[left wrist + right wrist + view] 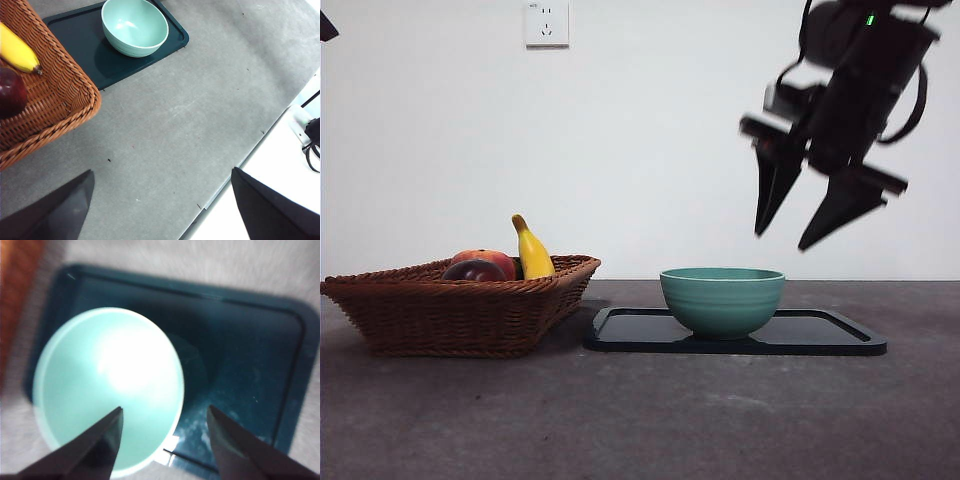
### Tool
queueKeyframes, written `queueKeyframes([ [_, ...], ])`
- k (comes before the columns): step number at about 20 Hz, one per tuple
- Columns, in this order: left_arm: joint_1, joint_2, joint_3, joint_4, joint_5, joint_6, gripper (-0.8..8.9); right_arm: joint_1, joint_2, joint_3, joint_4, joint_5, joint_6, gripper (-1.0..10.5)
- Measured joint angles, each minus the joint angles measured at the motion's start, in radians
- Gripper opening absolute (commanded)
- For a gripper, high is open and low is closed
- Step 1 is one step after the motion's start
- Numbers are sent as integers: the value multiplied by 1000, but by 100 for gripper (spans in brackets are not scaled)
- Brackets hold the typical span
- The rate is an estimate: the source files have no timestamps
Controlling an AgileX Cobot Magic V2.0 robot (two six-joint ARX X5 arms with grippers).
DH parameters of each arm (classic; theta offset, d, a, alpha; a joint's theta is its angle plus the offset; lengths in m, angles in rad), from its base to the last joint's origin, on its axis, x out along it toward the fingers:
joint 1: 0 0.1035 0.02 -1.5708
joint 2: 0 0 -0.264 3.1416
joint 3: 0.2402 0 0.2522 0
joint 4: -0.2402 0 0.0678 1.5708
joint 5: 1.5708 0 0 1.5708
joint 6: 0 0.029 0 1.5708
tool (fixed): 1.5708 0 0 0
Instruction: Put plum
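The dark maroon plum (472, 271) lies in the wicker basket (450, 315) at the left, beside a red-orange fruit (490, 260) and a yellow banana (532, 250). In the left wrist view the plum (11, 93) shows inside the basket, far from the open left gripper (162, 200), which hovers over bare table. My right gripper (800, 215) hangs open and empty low over the green bowl (722, 298) and the dark tray (820, 335). The right wrist view looks straight down on the bowl (107, 385), which is empty, with the right gripper (165, 425) over its rim.
The basket (55, 100) stands just left of the tray (85, 40). A wall socket (546, 22) sits on the white wall behind. The table's edge (240, 165) runs near the left gripper, with cables beyond it.
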Motion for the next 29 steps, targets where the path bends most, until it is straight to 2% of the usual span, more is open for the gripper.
queueKeyframes([
  [6,0,0,0,0,0,0,436,9,94,0,37,1,0,252],
  [9,0,0,0,0,0,0,436,19,124,0,44,8,0,103],
  [11,0,0,0,0,0,0,436,22,125,0,60,44,-1,23],
  [18,0,0,0,0,0,0,436,22,121,5,69,53,-1,9],
  [24,0,0,0,0,0,0,436,22,-48,50,46,50,-1,8],
  [29,0,0,0,0,0,0,436,30,-215,52,-127,27,-41,9],
])
